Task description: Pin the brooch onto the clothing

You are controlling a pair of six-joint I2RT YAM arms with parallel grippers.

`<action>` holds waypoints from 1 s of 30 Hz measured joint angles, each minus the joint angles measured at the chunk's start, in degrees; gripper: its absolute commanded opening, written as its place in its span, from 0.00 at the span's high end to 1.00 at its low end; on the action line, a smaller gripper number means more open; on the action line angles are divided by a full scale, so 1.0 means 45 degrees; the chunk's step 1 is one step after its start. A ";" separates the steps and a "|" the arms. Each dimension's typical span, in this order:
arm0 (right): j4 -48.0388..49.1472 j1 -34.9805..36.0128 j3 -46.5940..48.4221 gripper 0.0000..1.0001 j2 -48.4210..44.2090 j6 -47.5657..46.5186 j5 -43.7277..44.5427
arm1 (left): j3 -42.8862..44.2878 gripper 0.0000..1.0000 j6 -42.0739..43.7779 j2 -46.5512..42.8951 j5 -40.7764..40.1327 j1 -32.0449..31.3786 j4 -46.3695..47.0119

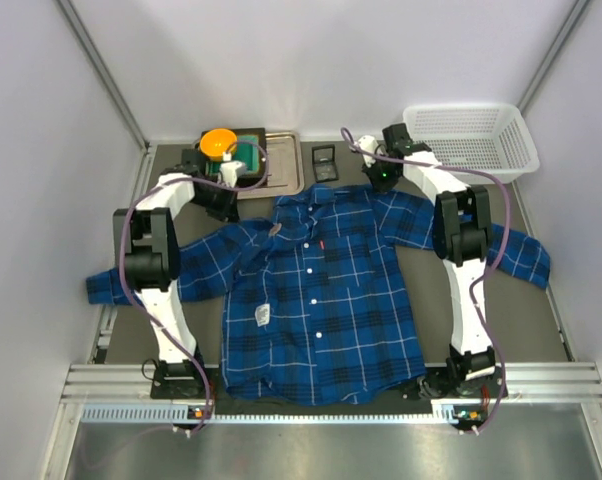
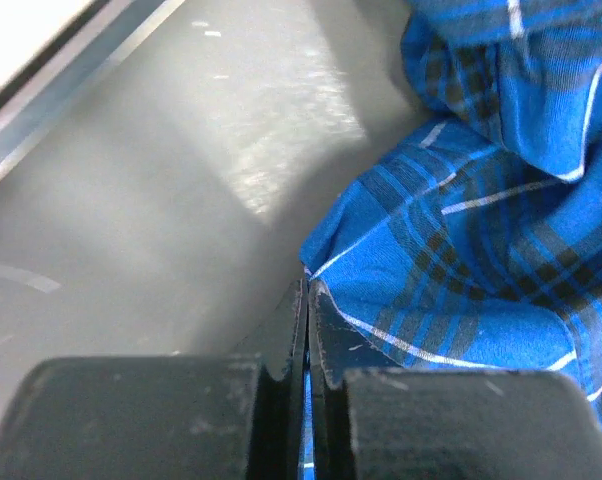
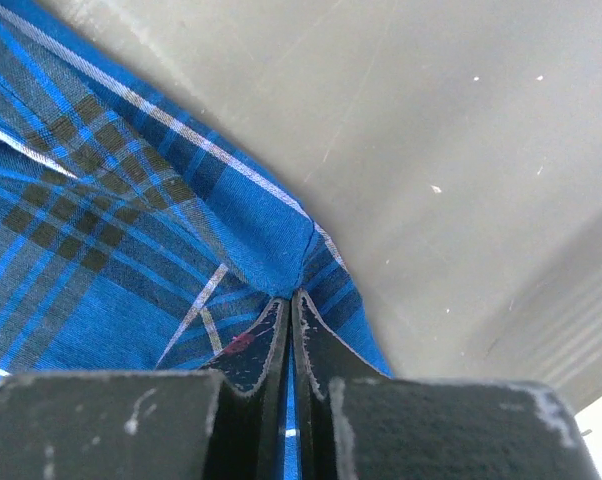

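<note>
**Both arms pinching the shoulders of a plaid shirt spread on the table**

The brooch [image 1: 277, 229] shows only in the top view, as a small, dull, pale disc. It lies on the shirt [image 1: 311, 300] just left of the collar, and its detail is too small to make out.

The shirt is spread flat, front up, with the collar at the far side and the sleeves out to either side. It is soft blue plaid cloth crossed by thin white lines, with a row of white buttons down the middle.

The left gripper [image 1: 224, 203] is at the shirt's left shoulder. In its wrist view, the black, scuffed fingers of the left gripper [image 2: 308, 300] are pressed together on a rumpled fold of the shirt [image 2: 481, 250].

The right gripper [image 1: 381, 178] is at the right shoulder. Up close, the right gripper [image 3: 288, 305] is likewise clamped on the hemmed edge of the shirt [image 3: 101, 250], which lies smoother there.

Each arm, made of white links with black joints, rises from its base at the near edge. It bends at a raised elbow and reaches forward and inward to the far end of the shirt.

The table [image 1: 536, 320] is smooth, matt grey.

Beyond the collar are several other things:
- a metal tray [image 1: 286, 170]
- an orange dish [image 1: 218, 140]
- a small dark case [image 1: 324, 162]
- a white mesh basket [image 1: 471, 135], at the far right
</note>
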 measured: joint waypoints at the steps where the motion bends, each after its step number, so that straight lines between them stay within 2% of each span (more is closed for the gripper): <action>1: 0.0010 -0.0019 -0.0015 1.00 0.0000 0.0000 0.0068 | -0.0005 1.00 0.0000 -0.0194 -0.0277 0.0155 0.0175; 7: 0.0160 -0.0170 -0.0719 1.00 -0.0330 0.0005 0.0272 | -0.0364 1.00 -0.0005 -0.1049 -0.1685 0.0889 0.1253; 13: 0.0189 -0.0359 -0.1365 1.00 -0.0738 -0.0049 0.0384 | -0.1214 1.00 0.0233 -0.1253 -0.3245 0.1015 0.1919; 23: -0.0228 -0.0432 -0.4192 1.00 -0.2798 -0.0947 -0.0321 | -0.1899 1.00 0.3293 -0.1496 -0.2900 0.1030 0.0325; 24: -0.0272 -0.0432 -0.4435 1.00 -0.2973 -0.1010 -0.0437 | -0.2050 0.91 0.3473 -0.1574 -0.2817 0.1030 0.0180; 25: -0.0389 -0.0432 -0.4634 0.98 -0.3118 -0.1088 -0.0559 | -0.2200 0.81 0.3643 -0.1666 -0.2705 0.1030 0.0063; 26: -0.0525 -0.0432 -0.4716 0.91 -0.3186 -0.1122 -0.0675 | -0.2293 0.74 0.3745 -0.1749 -0.2545 0.1035 -0.0049; 27: -0.0622 -0.0432 -0.4716 0.73 -0.3196 -0.1156 -0.0811 | -0.2278 0.63 0.3735 -0.1797 -0.2375 0.1035 -0.0121; 30: -0.1010 -0.0432 -0.4503 0.48 -0.3181 -0.1117 -0.1234 | -0.1817 0.57 0.3313 -0.1773 -0.1719 0.1030 -0.0151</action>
